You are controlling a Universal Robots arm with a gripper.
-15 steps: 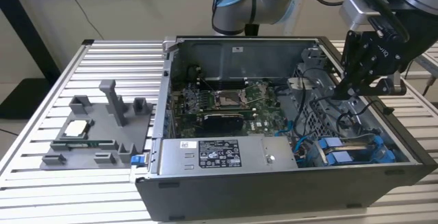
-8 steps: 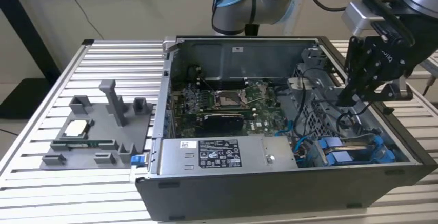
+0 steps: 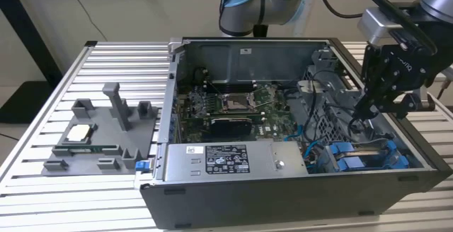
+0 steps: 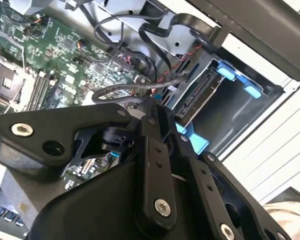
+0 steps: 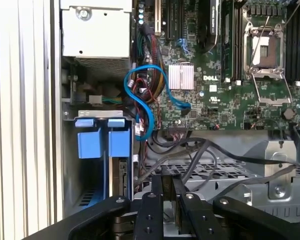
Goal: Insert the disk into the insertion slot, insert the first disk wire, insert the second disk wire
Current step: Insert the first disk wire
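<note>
The disk (image 3: 371, 148) lies in the insertion slot (image 3: 409, 160) at the case's near corner on the exterior view's right, its blue carrier tabs (image 5: 104, 143) showing. My gripper (image 3: 362, 112) hangs inside the case just above and behind that bay. In both wrist views its black fingers (image 5: 156, 192) stand close together over a bundle of black wires (image 5: 205, 152). One black wire (image 4: 132, 89) runs across the fingertips, and the gripper (image 4: 152, 102) looks shut on it. The disk's connector edge (image 4: 197, 97) faces the gripper, a short way off.
The open computer case (image 3: 212, 203) stands on a slatted metal table (image 3: 63, 200). Inside are the motherboard (image 3: 234, 104), a silver power-supply box (image 3: 226, 160) and a looping blue cable (image 5: 150, 102). A grey fixture (image 3: 99, 136) sits on the exterior view's left.
</note>
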